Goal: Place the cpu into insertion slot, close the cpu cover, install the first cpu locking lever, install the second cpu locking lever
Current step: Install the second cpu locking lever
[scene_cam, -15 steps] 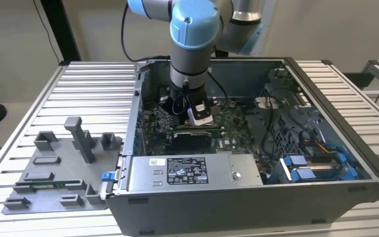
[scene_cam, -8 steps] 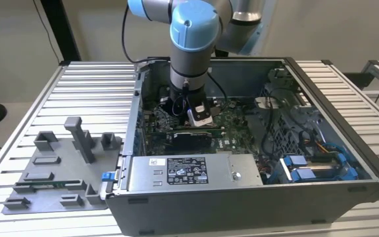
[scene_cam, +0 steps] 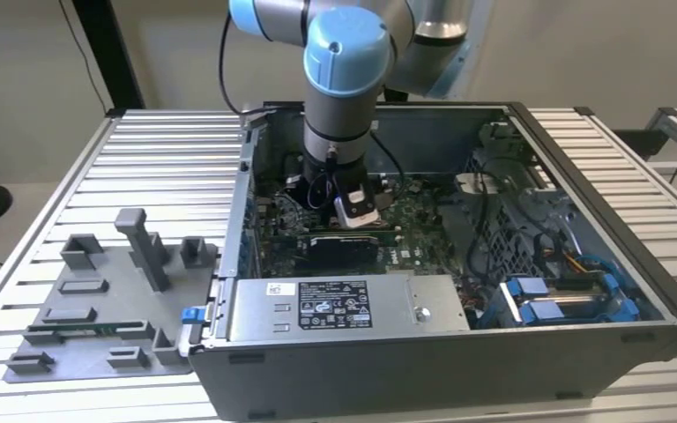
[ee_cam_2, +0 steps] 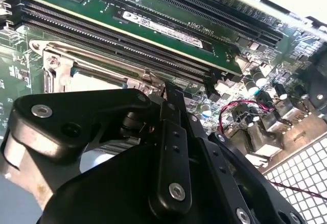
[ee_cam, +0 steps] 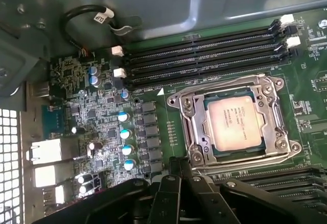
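Observation:
The cpu (ee_cam: 232, 126), a flat square chip with a silvery-tan top, lies in the insertion slot (ee_cam: 278, 86) on the green board. Around it the cpu cover (ee_cam: 190, 127), a silvery frame plate, lies flat. Thin wire levers run along the socket's edges; I cannot tell whether they are latched. My black gripper (ee_cam: 180, 165) hovers just beside the socket's edge, shut with nothing in it. In the second wrist view the gripper (ee_cam_2: 171, 94) stands in front of the cpu cover (ee_cam_2: 66, 68), close to a metal lever hook. In the exterior view the gripper (scene_cam: 356, 227) reaches down into the open computer case.
Long black memory slots (ee_cam: 204, 55) run beside the socket, and blue-topped capacitors (ee_cam: 125, 132) stand on its other side. A power supply box (scene_cam: 315, 304) and blue drive brackets (scene_cam: 562, 300) line the case front. A grey fixture plate (scene_cam: 92, 308) lies on the exterior view's left.

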Available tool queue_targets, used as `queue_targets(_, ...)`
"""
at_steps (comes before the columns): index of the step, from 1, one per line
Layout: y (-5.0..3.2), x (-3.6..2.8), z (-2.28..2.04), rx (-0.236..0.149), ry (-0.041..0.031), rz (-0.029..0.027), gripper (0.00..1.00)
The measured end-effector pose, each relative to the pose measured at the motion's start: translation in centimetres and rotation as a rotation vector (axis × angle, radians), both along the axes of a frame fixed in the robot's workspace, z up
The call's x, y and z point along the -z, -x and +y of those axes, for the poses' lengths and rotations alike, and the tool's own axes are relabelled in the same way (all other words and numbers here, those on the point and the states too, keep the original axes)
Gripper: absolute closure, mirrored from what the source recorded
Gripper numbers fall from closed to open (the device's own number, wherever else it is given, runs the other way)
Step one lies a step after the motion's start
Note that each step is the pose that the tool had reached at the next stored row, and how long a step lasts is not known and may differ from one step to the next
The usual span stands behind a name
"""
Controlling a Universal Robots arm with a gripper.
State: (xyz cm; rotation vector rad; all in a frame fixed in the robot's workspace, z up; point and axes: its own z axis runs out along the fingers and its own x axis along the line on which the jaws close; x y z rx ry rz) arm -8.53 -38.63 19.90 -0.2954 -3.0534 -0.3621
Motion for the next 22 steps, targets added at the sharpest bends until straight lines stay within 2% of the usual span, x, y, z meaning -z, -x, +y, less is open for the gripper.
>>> queue_targets(3, 0.00, 0.13, 0.04, 0.000, 0.0009, 0.0074, 1.00)
queue_targets(8, 0.00, 0.33, 0.06, 0.000, 0.0057, 0.0311, 1.00)
queue_targets(16, -0.01, 0.59, 0.06, 0.000, 0.0096, 0.0619, 1.00)
queue_targets(19, 0.00, 0.61, -0.03, 0.000, 0.0094, 0.0715, 1.00)
queue_targets(21, 0.01, 0.59, -0.04, 0.000, 0.0097, 0.0760, 1.00)
queue_targets(22, 0.02, 0.46, -0.05, 0.000, 0.0087, 0.0766, 1.00)
